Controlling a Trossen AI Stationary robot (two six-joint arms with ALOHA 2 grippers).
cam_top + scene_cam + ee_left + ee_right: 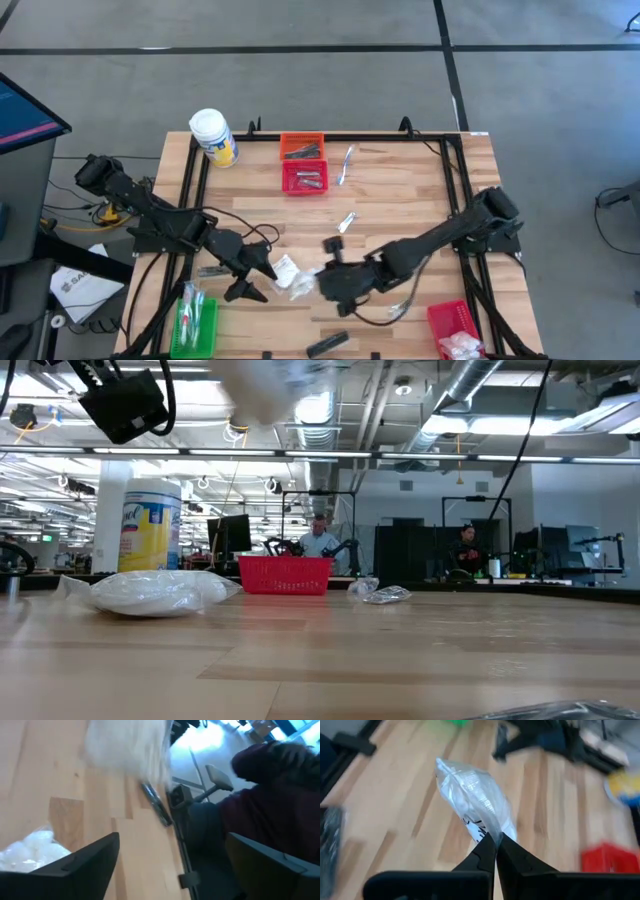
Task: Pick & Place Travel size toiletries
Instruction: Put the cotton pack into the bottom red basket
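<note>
My right gripper (495, 840) is shut on a clear plastic packet with white filling (472, 802). The packet shows near the table's front middle (302, 287) and as a white blur high up in the low view (270, 390). My left gripper (258, 280) stands open just left of it, with nothing between its fingers. A second white packet (285, 266) lies flat on the wood beside the left gripper (155, 592). A dark slim tube (157, 805) lies on the table beyond. My right gripper pinches the packet between its two fingers at the plastic edge of one end (490, 831). The fingers slant down from the table's right side. The packet sticks out past the fingertips, lifted clear of the table.
A big white jar with a yellow label (213, 137) stands at the far left. An orange basket (302, 148) and a red basket (305, 178) sit far centre. A green basket (197, 320) is near left and a red basket (455, 325) near right. Loose sachets (347, 222) and sticks (345, 165) lie between.
</note>
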